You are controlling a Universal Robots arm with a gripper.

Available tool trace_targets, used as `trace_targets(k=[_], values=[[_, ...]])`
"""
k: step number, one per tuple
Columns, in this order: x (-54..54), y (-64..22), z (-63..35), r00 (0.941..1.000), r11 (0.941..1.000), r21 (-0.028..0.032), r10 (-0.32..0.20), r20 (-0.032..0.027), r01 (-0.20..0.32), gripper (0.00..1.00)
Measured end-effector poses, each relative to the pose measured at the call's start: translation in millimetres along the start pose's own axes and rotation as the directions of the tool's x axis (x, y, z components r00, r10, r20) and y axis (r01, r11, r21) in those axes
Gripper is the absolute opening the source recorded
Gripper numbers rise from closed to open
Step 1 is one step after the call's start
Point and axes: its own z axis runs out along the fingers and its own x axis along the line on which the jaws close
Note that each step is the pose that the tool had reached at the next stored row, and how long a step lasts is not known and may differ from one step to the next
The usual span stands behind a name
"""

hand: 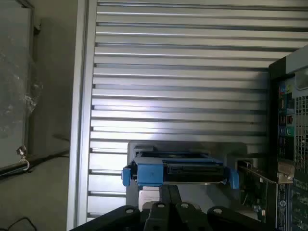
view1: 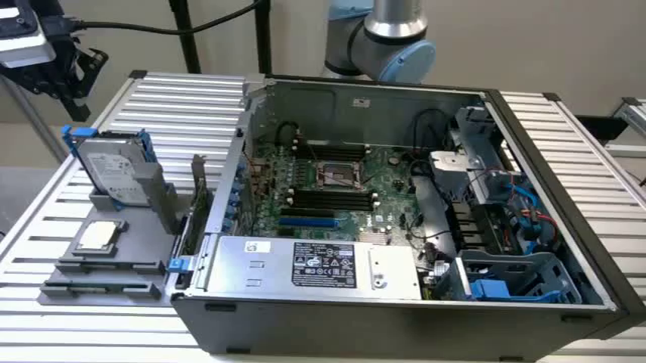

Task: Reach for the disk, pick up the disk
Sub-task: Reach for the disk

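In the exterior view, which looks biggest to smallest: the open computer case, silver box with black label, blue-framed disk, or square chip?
Largest to smallest:
computer case
silver box
disk
chip
The differences are plain; none look alike.

open computer case [view1: 383,327] on slatted table [view1: 51,336]

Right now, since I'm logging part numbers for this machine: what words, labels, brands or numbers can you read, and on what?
Nothing here reads as words or numbers.
White label on the disk: print too small to read.
Black label on the silver box: white print, too small to read.
White sticker on that box: blurred.
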Motion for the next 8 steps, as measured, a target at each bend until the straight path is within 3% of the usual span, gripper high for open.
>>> trace_targets(k=[8], values=[[0.0,0.0,0.0,1.0,1.0,0.0,0.0,0.0,0.0,0.11]])
